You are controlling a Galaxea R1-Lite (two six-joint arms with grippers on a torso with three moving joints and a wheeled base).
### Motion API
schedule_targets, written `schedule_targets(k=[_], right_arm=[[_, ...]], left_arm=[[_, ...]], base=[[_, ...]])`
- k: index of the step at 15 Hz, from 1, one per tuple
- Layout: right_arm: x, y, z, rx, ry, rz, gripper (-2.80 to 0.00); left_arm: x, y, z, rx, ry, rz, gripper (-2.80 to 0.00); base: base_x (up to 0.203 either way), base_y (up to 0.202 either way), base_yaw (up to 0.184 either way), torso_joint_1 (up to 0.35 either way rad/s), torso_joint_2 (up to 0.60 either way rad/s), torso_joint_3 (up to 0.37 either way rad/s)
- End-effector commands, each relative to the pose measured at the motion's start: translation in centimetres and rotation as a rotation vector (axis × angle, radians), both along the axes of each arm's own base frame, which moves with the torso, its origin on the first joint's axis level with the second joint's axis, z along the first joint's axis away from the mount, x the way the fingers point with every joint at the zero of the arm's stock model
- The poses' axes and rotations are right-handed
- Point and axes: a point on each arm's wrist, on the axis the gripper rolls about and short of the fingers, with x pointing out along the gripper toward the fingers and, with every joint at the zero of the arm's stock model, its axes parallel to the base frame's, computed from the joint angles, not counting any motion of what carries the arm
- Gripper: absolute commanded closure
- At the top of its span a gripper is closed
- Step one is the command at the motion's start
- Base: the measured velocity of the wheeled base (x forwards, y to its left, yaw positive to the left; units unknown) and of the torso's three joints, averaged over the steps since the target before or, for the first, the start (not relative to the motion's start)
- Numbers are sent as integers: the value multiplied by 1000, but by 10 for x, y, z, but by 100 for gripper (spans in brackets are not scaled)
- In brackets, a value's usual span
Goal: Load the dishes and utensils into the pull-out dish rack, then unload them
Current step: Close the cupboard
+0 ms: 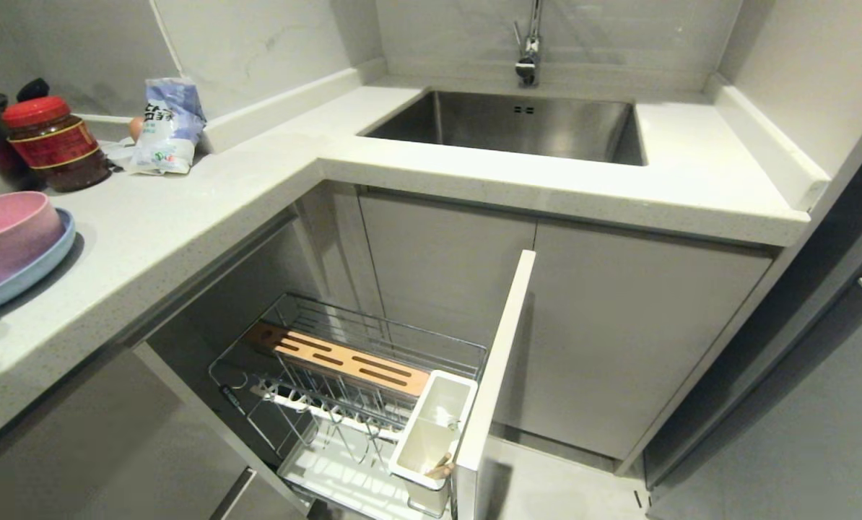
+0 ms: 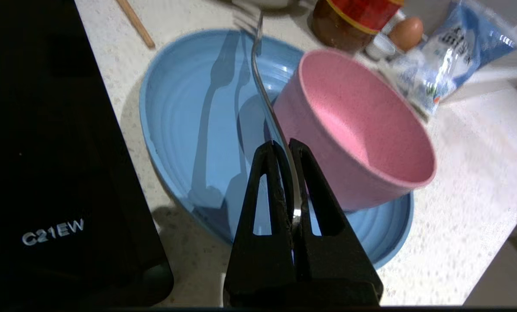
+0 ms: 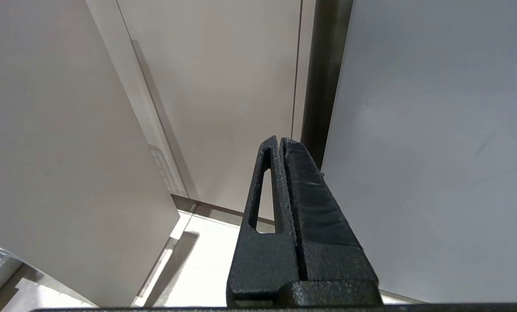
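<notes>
- Two dishes sit stacked on the tabletop (image 1: 185,217) at the robot's left: the pink bowl (image 1: 5,235) rests on the blue plate (image 1: 23,278), off toward one end of it.
- In the left wrist view the left pincer (image 2: 284,145) hangs above that plate (image 2: 206,143), its fingers pressed together on the handle of the fork (image 2: 263,95); the fork runs out past the fingertips, clear of the plate, with its tines over the far rim, just beside the bowl (image 2: 362,130).
- One chopstick (image 2: 135,21) lies on the tabletop past the plate's rim; only part of it shows.
- Behind the dishes stand a red-lidded jar (image 1: 55,141), a blue-and-white bag (image 1: 167,126) and an egg (image 2: 405,32).
- A black appliance (image 2: 50,173) lies beside the plate.
- The rack (image 1: 359,375) stands pulled out below the tabletop, its wooden strip (image 1: 341,357) across the wire basket, the white cup (image 1: 434,426) against the front panel (image 1: 496,368), the drip tray (image 1: 337,473) underneath.
- Something light brown shows low in the cup; I cannot tell what it is.
- The sink (image 1: 517,123) is in the far tabletop, with a tap (image 1: 528,43) behind it.
- The right pincer (image 3: 280,141) is fully closed with nothing in it, hanging low before the cabinet doors (image 3: 224,99), outside the head view.
</notes>
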Motion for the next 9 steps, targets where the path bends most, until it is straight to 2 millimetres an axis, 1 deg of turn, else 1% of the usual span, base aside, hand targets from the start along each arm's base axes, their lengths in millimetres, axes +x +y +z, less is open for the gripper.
schedule_targets(k=[1,4,9], right_arm=[[2,0,-7,0,25,0,0],[2,0,-7,0,25,0,0],[2,0,-7,0,25,0,0]], left_arm=[[0,0,-4,-9,9,1,0],[-2,-1,-4,-5,8,1,0],[-11,-7,7,30,-40,1,0]], base=[[0,0,0,0,0,0],[0,0,0,0,0,0],[0,0,0,0,0,0]])
